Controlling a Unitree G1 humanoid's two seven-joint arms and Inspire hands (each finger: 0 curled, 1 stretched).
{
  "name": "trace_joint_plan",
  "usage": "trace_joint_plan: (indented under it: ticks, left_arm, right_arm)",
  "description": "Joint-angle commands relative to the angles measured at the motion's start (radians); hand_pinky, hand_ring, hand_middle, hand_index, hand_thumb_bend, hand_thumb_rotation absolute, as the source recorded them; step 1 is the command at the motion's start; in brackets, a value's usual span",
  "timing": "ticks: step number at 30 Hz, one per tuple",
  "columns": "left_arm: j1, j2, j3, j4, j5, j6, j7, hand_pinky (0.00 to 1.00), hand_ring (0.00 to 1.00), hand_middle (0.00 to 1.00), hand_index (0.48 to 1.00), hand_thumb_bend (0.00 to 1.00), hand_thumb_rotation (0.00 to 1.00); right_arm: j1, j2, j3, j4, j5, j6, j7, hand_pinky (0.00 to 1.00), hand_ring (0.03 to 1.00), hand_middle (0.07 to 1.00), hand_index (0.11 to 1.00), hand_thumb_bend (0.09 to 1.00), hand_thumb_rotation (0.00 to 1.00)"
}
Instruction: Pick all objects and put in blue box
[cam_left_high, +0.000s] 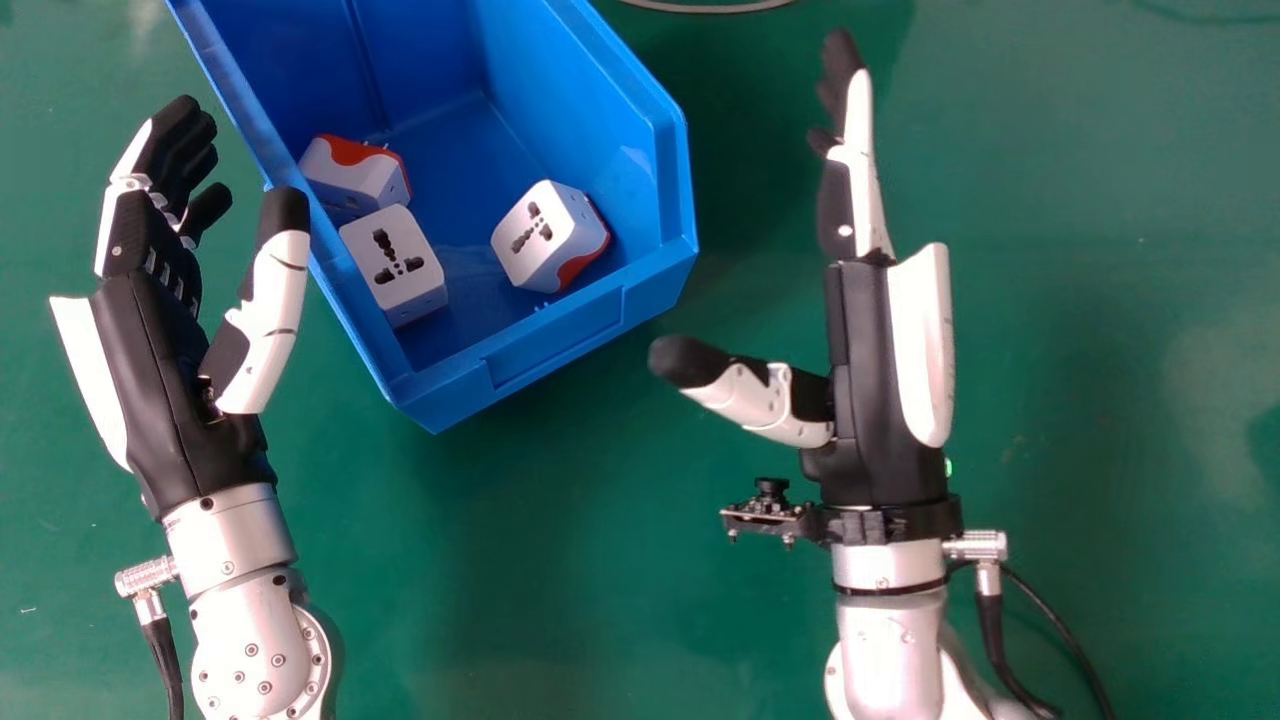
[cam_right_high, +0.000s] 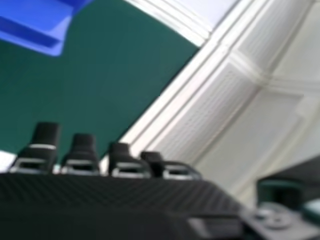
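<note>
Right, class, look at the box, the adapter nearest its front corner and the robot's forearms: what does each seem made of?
Blue box: probably moulded plastic, semi-gloss, with thick rims and soft highlights.
White adapter: likely hard plastic, smooth and fairly matt, with rounded edges.
Silver forearms: they look like satin metal, perhaps painted, with screws set in and a soft sheen.

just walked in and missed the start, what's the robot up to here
Neither hand is holding anything. Three plug adapters lie in the blue box: two close together by its left wall, one nearer the right. The open left hand is left of the box, the open right hand right of it.
</note>
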Motion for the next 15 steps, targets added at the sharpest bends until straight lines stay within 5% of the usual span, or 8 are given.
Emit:
trace_joint_plan:
  ticks: [1, 7, 15]
  left_arm:
    - [0.002, 0.006, 0.002, -0.003, -0.004, -0.025, -0.009, 0.8, 0.83, 0.82, 0.788, 0.66, 0.47]
    - [0.004, 0.008, 0.004, -0.002, -0.021, -0.026, -0.024, 0.81, 0.83, 0.82, 0.785, 0.67, 0.47]
    - [0.0, 0.014, 0.008, 0.007, -0.028, -0.031, -0.036, 0.8, 0.83, 0.82, 0.786, 0.67, 0.46]
  right_arm:
    - [0.019, 0.016, -0.027, -0.036, 0.033, -0.008, 0.028, 0.92, 0.971, 0.981, 0.989, 0.721, 0.99]
    - [0.062, 0.047, -0.051, -0.051, 0.052, 0.0, 0.086, 0.9, 0.95, 0.971, 0.969, 0.674, 0.99]
    - [0.1, 0.072, -0.073, -0.068, 0.036, 0.0, 0.106, 0.88, 0.935, 0.959, 0.969, 0.673, 1.0]
